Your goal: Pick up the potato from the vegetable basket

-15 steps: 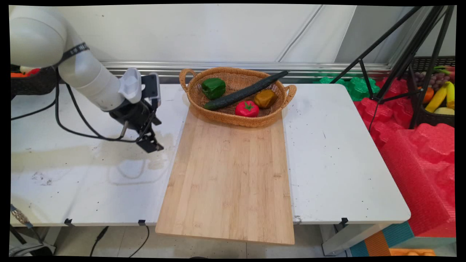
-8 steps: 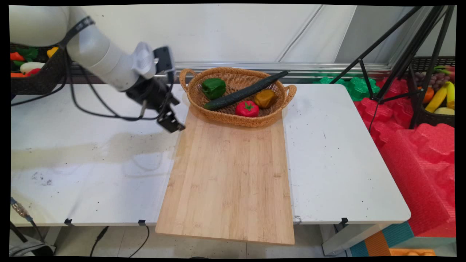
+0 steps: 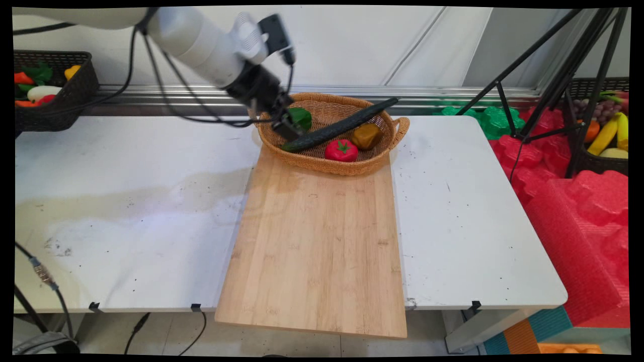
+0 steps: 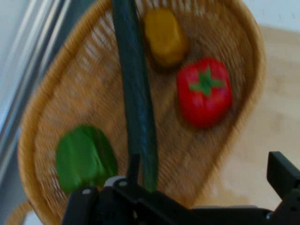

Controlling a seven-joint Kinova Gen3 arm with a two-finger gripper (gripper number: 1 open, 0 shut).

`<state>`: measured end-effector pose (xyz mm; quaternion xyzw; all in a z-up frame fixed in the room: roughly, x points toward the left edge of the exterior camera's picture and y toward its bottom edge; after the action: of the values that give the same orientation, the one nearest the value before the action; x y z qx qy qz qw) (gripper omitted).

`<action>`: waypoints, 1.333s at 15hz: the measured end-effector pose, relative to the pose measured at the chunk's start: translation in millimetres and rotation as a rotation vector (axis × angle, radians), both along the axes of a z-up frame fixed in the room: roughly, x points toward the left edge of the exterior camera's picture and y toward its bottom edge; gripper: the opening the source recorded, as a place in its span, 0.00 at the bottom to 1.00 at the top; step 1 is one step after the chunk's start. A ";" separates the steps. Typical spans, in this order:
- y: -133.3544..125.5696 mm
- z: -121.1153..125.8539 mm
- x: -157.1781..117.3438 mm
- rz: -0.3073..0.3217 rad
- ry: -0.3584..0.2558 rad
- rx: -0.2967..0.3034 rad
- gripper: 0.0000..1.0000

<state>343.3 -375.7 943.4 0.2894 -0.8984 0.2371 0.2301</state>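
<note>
Main view shows you the hand (image 3: 286, 126) now over the left part of the wicker basket (image 3: 352, 166); a second ago it hung above the bare white surface (image 3: 126, 201) well left of the bamboo cutting board (image 3: 317, 241), and half a second ago it was at the board's upper left corner. The arm has swung up and to the right to get there. Nothing in the basket has shifted.

In the hand view your two fingers stand wide apart, one finger (image 4: 84, 206) at the lower left and the other at the lower right edge, with nothing between them. The hand sits just above the near end of the cucumber (image 3: 342, 125), with the green bell pepper (image 3: 302, 116) just behind it.

The cucumber is long, dark green, and lies diagonally across the basket, its far end resting on the rim. A red tomato (image 3: 341, 150) with a green stem star sits beside it, and an orange-yellow bell pepper (image 3: 366, 136) lies just past the tomato. The basket stands on the far end of the board.
</note>
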 end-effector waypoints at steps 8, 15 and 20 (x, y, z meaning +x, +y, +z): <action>-72.4 -10.0 -61.0 0.038 0.017 -0.046 1.00; -116.7 -49.2 -95.9 0.063 0.005 -0.008 1.00; -137.1 -75.5 -116.4 0.086 0.014 0.022 1.00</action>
<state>226.9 -512.8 867.9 0.3317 -0.8860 0.2350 0.2230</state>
